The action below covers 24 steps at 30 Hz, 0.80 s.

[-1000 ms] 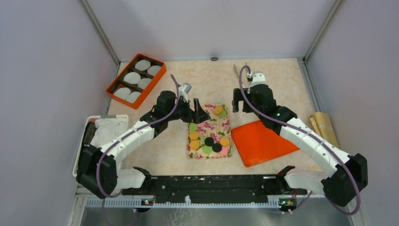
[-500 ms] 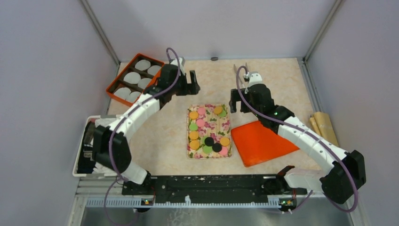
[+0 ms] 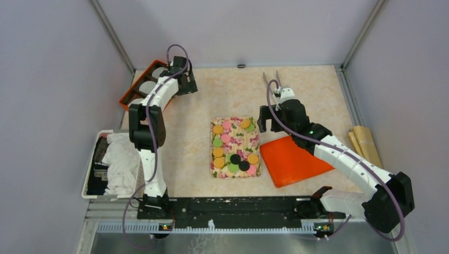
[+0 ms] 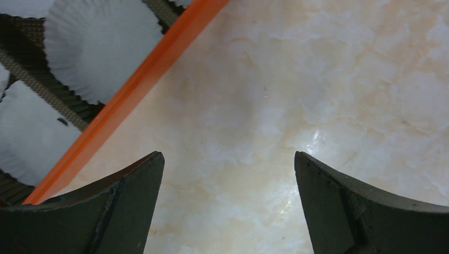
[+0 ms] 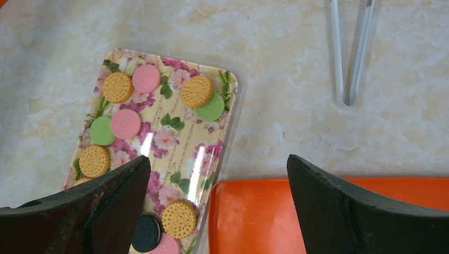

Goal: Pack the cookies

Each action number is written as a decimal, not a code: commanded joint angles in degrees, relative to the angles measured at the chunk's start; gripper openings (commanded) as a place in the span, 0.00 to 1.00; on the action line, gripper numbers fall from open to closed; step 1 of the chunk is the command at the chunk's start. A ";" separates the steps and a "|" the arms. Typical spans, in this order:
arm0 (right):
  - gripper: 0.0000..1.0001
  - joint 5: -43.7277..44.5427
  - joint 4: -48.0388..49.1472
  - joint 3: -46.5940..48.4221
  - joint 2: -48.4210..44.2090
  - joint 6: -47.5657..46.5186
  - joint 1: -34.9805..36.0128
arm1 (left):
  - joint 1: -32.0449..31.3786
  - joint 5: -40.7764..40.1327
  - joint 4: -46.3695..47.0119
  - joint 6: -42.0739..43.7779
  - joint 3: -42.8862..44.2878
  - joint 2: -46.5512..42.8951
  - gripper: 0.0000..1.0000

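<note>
The cookies [image 3: 234, 147] are small orange, green, pink and black discs lying on a floral tray [image 3: 257, 138] mid-table; the right wrist view shows them too, an orange cookie [image 5: 197, 91] among them, on the tray [image 5: 182, 143]. My right gripper [image 3: 267, 124] [image 5: 218, 159] hovers open over the tray's right edge and the orange lid [image 3: 294, 159] [image 5: 265, 217], holding nothing. My left gripper [image 3: 187, 85] [image 4: 227, 156] is open and empty over bare table beside the orange box [image 3: 138, 84] [image 4: 132, 90], whose compartments hold white paper liners [image 4: 100, 42].
Metal tongs [image 3: 271, 82] [image 5: 349, 53] lie at the back, beyond the right gripper. A basket with white cloth [image 3: 119, 159] sits at the near left. Brown paper rolls [image 3: 364, 142] lie against the right wall. Walls enclose the table on three sides.
My left arm has swung from over the tray's upper left corner to the back left, ending beside the orange box. The right gripper has stayed about where it was. Both stayed open.
</note>
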 commanded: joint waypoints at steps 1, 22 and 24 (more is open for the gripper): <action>0.99 -2.28 2.25 -0.92 -1.71 1.44 0.63 | 1.70 -4.87 -1.99 -0.20 3.80 -0.83 0.98; 0.99 -5.88 3.38 -1.43 -1.59 4.60 0.66 | 7.21 -5.02 -1.76 2.45 4.55 6.34 0.93; 0.99 -5.82 3.69 -1.68 -1.70 4.82 0.63 | 7.21 -3.70 -1.61 2.01 3.80 5.75 0.86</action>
